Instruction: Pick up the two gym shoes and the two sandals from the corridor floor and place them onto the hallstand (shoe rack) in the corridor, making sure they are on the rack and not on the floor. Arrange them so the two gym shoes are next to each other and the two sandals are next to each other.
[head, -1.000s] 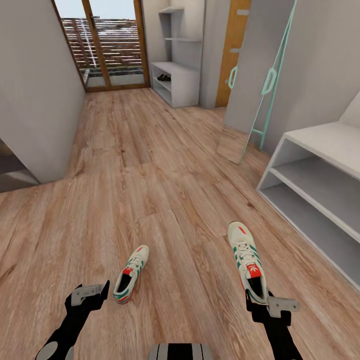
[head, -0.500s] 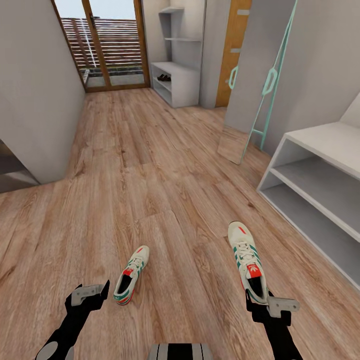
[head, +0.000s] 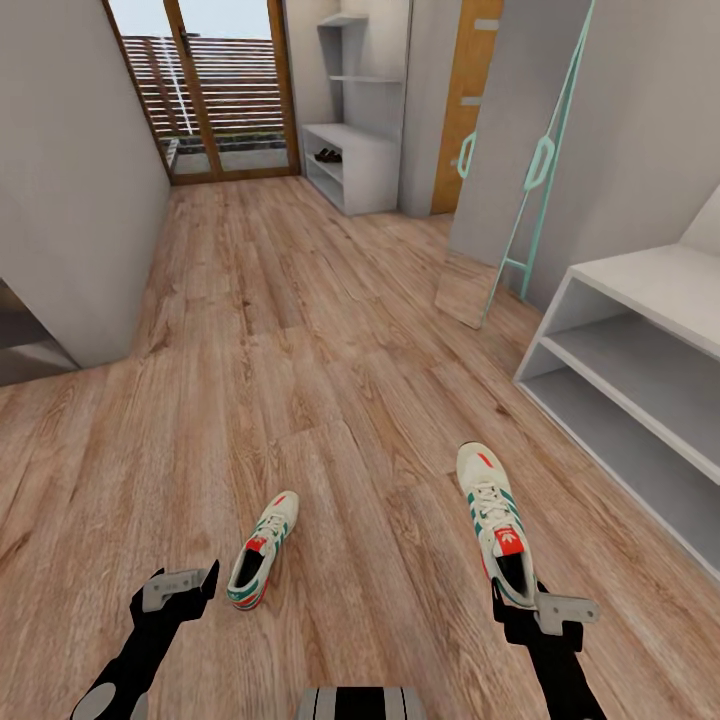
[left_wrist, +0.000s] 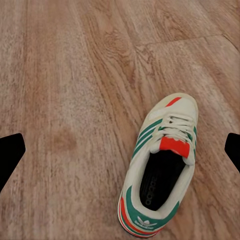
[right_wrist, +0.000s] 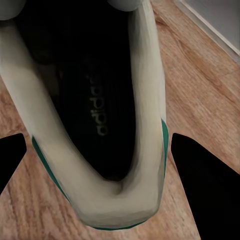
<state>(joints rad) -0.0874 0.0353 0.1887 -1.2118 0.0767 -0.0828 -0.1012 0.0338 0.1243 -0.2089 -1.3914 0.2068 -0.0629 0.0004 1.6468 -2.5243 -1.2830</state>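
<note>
Two right fingers (right_wrist: 200, 185) apart, straddling gym shoe (right_wrist: 95, 125) heel; left fingers (left_wrist: 11, 152) apart.

Left gripper (head: 185, 583) and right gripper (head: 545, 610) fingers spread.

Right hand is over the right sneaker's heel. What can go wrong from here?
1. The right hand straddles only the heel of the right gym shoe; a heel-end grip may let the toe sag or slip.
2. The left hand sits beside the left gym shoe, not over it, so closing now would miss.
3. The hallstand is close on the right; swinging could clip it.
</note>
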